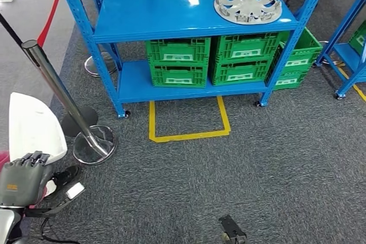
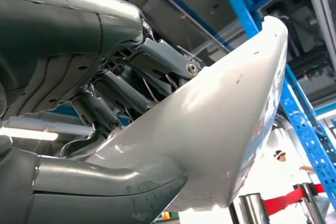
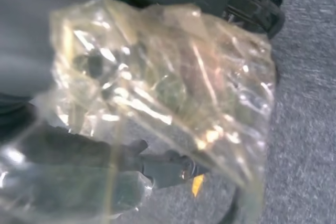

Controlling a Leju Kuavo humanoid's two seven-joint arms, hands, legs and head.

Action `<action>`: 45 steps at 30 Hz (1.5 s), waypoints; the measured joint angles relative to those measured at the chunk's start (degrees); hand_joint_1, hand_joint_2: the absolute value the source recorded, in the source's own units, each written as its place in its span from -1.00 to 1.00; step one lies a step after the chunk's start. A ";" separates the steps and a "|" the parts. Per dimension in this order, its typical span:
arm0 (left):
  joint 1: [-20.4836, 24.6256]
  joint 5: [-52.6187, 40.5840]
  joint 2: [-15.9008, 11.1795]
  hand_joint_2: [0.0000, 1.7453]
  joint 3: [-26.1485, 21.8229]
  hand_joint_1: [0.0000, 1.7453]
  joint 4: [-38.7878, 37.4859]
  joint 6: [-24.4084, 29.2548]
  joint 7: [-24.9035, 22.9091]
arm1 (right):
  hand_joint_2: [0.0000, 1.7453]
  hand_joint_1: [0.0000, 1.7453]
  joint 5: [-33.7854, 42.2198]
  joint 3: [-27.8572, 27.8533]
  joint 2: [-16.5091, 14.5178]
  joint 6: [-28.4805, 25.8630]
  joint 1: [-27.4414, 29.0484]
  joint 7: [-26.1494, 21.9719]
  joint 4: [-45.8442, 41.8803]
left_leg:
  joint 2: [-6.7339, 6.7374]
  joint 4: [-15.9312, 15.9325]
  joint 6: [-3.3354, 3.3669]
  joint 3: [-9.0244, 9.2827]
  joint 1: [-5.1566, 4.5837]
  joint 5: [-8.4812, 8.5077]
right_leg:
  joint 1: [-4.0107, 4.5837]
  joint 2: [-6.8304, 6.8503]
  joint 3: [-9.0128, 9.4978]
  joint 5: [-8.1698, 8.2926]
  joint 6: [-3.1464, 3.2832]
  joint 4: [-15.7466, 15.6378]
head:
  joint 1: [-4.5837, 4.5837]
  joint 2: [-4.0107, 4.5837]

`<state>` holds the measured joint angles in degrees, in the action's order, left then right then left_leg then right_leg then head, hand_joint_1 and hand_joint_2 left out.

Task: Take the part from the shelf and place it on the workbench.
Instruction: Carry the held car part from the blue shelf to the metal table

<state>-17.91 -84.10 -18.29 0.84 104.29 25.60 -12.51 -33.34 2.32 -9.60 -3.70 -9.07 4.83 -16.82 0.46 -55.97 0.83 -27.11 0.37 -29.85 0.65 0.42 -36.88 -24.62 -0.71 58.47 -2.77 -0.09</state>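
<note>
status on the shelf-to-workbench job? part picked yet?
Picked, it seems: the left robot hand grips a white part, held low beside the body. The right robot hand is wrapped in crinkled clear plastic. A silver wheel cover remains on the blue shelf. Left: carrying the part to the workbench.

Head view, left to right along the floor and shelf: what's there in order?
Left hand holding the white part → chrome stanchion base → yellow floor marking → silver wheel cover on the blue shelf → tilted green crate beside the shelf.
</note>
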 joint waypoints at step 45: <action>-0.46 3.43 2.18 1.00 -2.89 1.00 0.28 -0.56 2.43 | -1.00 -1.00 0.01 2.96 0.33 -0.79 0.23 0.24 -0.20 | 0.27 -0.64 0.70 -4.59 -0.21 3.94 | -0.70 -0.32 6.92 -3.76 -0.14 -2.22 | -0.12 0.00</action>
<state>-18.37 -80.66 -16.11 -2.05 104.57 25.04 -10.08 -33.33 5.28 -9.27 -4.49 -8.84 5.07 -17.03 0.73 -56.62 1.52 -31.70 0.16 -25.91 -0.05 0.10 -29.96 -28.38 -0.85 56.25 -2.89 -0.09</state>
